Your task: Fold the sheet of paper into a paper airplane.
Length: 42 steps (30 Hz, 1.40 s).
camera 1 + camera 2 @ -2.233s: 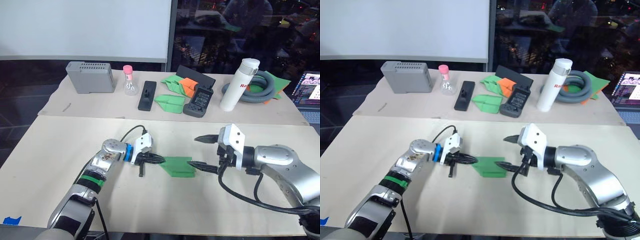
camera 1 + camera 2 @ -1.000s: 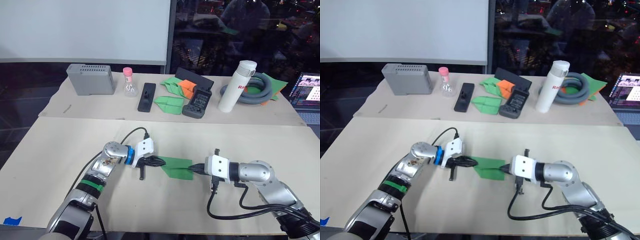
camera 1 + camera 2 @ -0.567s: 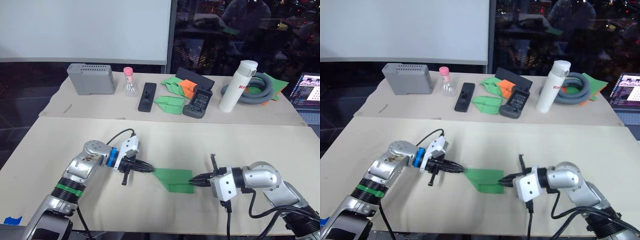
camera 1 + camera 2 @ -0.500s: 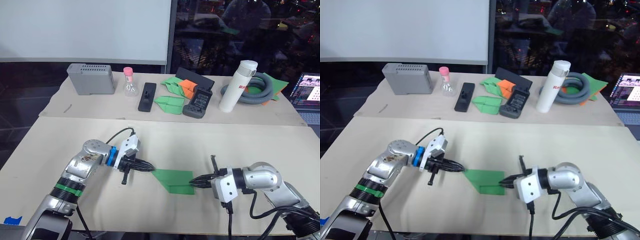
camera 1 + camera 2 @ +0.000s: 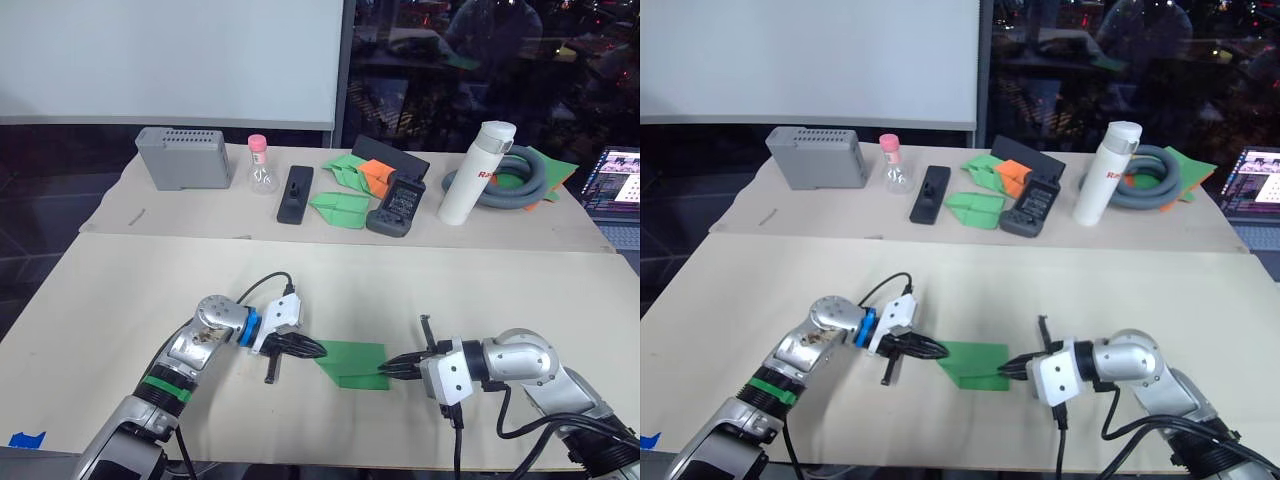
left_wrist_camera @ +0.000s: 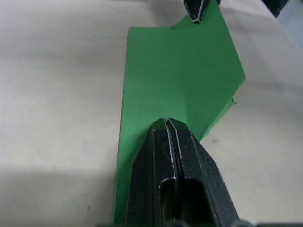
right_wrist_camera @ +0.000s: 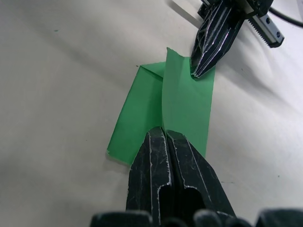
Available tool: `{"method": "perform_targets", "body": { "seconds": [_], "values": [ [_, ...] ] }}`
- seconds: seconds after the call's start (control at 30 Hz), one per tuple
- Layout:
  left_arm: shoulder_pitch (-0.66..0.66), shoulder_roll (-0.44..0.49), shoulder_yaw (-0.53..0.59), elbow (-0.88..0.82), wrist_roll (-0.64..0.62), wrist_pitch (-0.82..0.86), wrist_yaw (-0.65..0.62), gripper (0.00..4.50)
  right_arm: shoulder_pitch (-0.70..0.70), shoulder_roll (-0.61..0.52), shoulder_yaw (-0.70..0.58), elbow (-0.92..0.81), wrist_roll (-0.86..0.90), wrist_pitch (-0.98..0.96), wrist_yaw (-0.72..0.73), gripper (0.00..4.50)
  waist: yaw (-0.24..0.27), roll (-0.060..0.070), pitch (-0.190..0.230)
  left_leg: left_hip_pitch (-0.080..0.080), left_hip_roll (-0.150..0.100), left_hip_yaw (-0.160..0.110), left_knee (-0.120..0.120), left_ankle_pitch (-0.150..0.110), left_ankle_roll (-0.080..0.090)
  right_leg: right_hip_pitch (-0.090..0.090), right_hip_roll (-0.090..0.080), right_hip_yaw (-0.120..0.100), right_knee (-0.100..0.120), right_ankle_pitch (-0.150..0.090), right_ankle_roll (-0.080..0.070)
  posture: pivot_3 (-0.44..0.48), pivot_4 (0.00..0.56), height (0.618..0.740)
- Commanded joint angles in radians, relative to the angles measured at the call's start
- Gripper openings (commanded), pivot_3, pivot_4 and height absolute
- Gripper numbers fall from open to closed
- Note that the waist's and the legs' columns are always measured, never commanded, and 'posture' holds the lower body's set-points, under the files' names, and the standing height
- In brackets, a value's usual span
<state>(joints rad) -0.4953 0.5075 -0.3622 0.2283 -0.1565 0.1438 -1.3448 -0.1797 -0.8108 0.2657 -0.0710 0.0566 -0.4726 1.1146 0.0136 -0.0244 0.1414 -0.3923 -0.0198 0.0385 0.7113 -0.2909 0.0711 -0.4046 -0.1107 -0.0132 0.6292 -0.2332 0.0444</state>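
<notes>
Lower centre of the head views: we see the airplane (image 5: 353,363), a folded wedge of bright green paper, lying flat on the tan surface (image 5: 130,290) between the two arms. The left tool (image 5: 318,349) reaches in from the left of the frame and is clenched on the wedge's left end; in the left wrist view its black fingers (image 6: 171,156) press together over the green paper with no gap between them. The right tool (image 5: 395,368) comes in from the lower right and is likewise clenched on the wedge's right edge, and in the right wrist view its fingers (image 7: 166,163) meet on the paper where two layers overlap, with the left tool at the far end. Along the top of the frame, on a second surface, we see a grey box (image 5: 181,157), a small flask (image 5: 260,167) with a pink cap, a black handset (image 5: 294,192), further green planes (image 5: 340,207) beside an orange dart (image 5: 376,174), a black remote (image 5: 398,207), a white bottle (image 5: 471,174) and a coiled grey hose (image 5: 521,180). A laptop screen (image 5: 614,180) shows at the right edge.
</notes>
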Motion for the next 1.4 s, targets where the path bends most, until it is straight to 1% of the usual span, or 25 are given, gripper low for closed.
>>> {"method": "perform_targets", "body": {
  "seconds": [0.03, 0.13, 0.27, 0.33, 0.4, 0.43, 0.5, 0.57, 0.63, 0.7, 0.73, 0.87, 1.0, 1.1, 1.13, 1.4],
  "values": [
    [0.003, 0.003, -0.023, 0.033, 0.044, -0.011, 0.012, 0.0, 0.006, -0.002, -0.018, -0.065, 0.117, 0.149, 0.028, 0.04, 0.0, 0.0, 0.0, 0.001, 0.0, 0.0, 0.0, 0.0, 0.0, 0.001, 0.0, 0.0, 0.0, 0.0, 0.0, 0.0, 0.15, 0.74],
    [0.002, 0.003, -0.024, 0.036, 0.044, -0.012, 0.012, 0.0, -0.018, 0.001, -0.035, -0.111, 0.249, 0.368, 0.057, 0.04, -0.001, 0.0, 0.0, 0.001, 0.0, 0.0, 0.0, 0.0, 0.001, 0.001, -0.001, 0.0, 0.0, 0.0, 0.0, 0.0, 0.15, 0.74],
    [0.007, 0.004, -0.024, 0.035, 0.044, -0.01, 0.015, 0.0, -0.062, -0.016, -0.045, -0.108, 0.299, 0.526, 0.099, 0.04, -0.001, 0.0, 0.0, 0.001, 0.001, 0.0, 0.0, -0.001, 0.001, 0.001, -0.002, 0.001, 0.0, 0.0, 0.0, 0.0, 0.15, 0.74],
    [0.01, 0.005, -0.021, 0.035, 0.044, -0.007, 0.021, 0.0, -0.092, -0.019, -0.041, -0.095, 0.315, 0.637, 0.104, 0.04, -0.001, 0.0, 0.0, 0.001, 0.0, -0.001, 0.0, -0.001, 0.001, 0.001, -0.003, 0.0, 0.0, 0.0, 0.0, 0.0, 0.15, 0.74],
    [0.015, 0.008, -0.017, 0.031, 0.043, -0.003, 0.027, 0.0, -0.126, -0.011, -0.041, -0.083, 0.385, 0.825, 0.103, 0.04, -0.001, 0.0, 0.0, 0.001, 0.0, -0.001, 0.0, -0.001, 0.002, 0.0, -0.003, 0.001, 0.0, 0.0, 0.0, 0.0, 0.15, 0.74],
    [0.019, 0.01, -0.016, 0.026, 0.042, -0.001, 0.029, 0.0, -0.141, -0.009, -0.035, -0.072, 0.394, 0.878, 0.108, 0.04, -0.001, 0.0, 0.0, 0.001, 0.0, -0.001, 0.0, -0.001, 0.002, 0.001, -0.004, 0.001, 0.0, 0.0, 0.0, 0.0, 0.15, 0.74],
    [0.029, 0.015, -0.014, 0.018, 0.042, -0.001, 0.034, 0.0, -0.172, 0.002, -0.032, -0.047, 0.406, 0.979, 0.096, 0.04, -0.001, 0.0, 0.0, 0.001, 0.001, -0.001, -0.001, -0.001, 0.002, 0.0, -0.005, 0.0, 0.0, 0.0, -0.001, 0.0, 0.15, 0.74],
    [0.036, 0.021, -0.016, 0.01, 0.046, -0.001, 0.038, 0.0, -0.189, 0.012, -0.038, -0.035, 0.409, 1.037, 0.083, 0.04, 0.0, 0.0, 0.0, 0.001, 0.001, -0.001, -0.001, -0.002, 0.002, 0.0, -0.007, 0.0, 0.0, 0.0, -0.001, 0.0, 0.15, 0.74],
    [0.045, 0.044, -0.011, 0.009, 0.053, -0.011, 0.036, 0.0, -0.223, 0.022, -0.046, -0.01, 0.445, 1.155, 0.077, 0.04, -0.002, 0.001, 0.0, 0.001, 0.0, -0.002, -0.002, -0.002, 0.002, 0.0, -0.013, 0.0, 0.0, 0.0, -0.001, 0.0, 0.15, 0.74],
    [0.049, 0.057, -0.007, 0.01, 0.056, -0.019, 0.037, 0.0, -0.248, 0.036, -0.059, 0.01, 0.48, 1.253, 0.068, 0.04, -0.003, 0.001, -0.001, 0.001, 0.0, -0.002, -0.002, -0.003, 0.001, -0.001, -0.014, 0.0, 0.0, 0.0, -0.001, 0.0, 0.15, 0.74],
    [0.048, 0.059, -0.006, 0.01, 0.057, -0.021, 0.041, 0.0, -0.255, 0.039, -0.06, 0.016, 0.488, 1.276, 0.07, 0.04, -0.003, 0.001, -0.001, 0.001, 0.0, -0.002, -0.002, -0.003, 0.001, -0.001, -0.014, 0.0, 0.0, 0.0, -0.001, 0.0, 0.15, 0.74],
    [0.045, 0.067, -0.015, 0.001, 0.06, -0.023, 0.044, 0.0, -0.263, 0.048, -0.021, 0.057, 0.43, 1.235, 0.078, 0.04, -0.002, 0.002, -0.001, 0.001, -0.001, -0.002, -0.003, -0.003, 0.001, -0.001, -0.017, -0.001, 0.0, 0.0, -0.001, 0.0, 0.15, 0.74],
    [0.045, 0.069, -0.014, -0.006, 0.056, -0.021, 0.045, 0.0, -0.296, 0.083, -0.02, 0.112, 0.411, 1.23, 0.077, 0.04, -0.003, 0.002, -0.001, 0.001, -0.002, -0.002, -0.003, -0.004, 0.002, -0.001, -0.017, -0.001, -0.001, 0.0, -0.001, 0.0, 0.15, 0.74],
    [0.045, 0.068, -0.013, -0.001, 0.059, -0.03, 0.05, 0.0, -0.328, 0.107, -0.004, 0.157, 0.382, 1.203, 0.094, 0.04, -0.004, 0.002, -0.001, 0.001, -0.002, -0.002, -0.003, -0.004, 0.002, -0.001, -0.015, -0.002, 0.0, 0.0, -0.001, 0.0, 0.15, 0.74],
    [0.045, 0.068, -0.014, 0.0, 0.06, -0.033, 0.052, 0.0, -0.338, 0.114, 0.003, 0.171, 0.37, 1.194, 0.1, 0.04, -0.004, 0.002, -0.001, 0.001, -0.002, -0.001, -0.003, -0.004, 0.002, -0.001, -0.012, -0.002, 0.0, 0.0, -0.001, 0.0, 0.15, 0.74],
    [0.054, 0.063, -0.01, 0.0, 0.066, -0.046, 0.073, 0.0, -0.414, 0.152, 0.075, 0.287, 0.281, 1.12, 0.188, 0.04, -0.006, 0.002, -0.001, 0.001, -0.002, -0.001, -0.003, -0.004, 0.002, -0.001, -0.01, -0.002, 0.0, 0.0, -0.001, 0.0, 0.15, 0.74]
  ]
}}
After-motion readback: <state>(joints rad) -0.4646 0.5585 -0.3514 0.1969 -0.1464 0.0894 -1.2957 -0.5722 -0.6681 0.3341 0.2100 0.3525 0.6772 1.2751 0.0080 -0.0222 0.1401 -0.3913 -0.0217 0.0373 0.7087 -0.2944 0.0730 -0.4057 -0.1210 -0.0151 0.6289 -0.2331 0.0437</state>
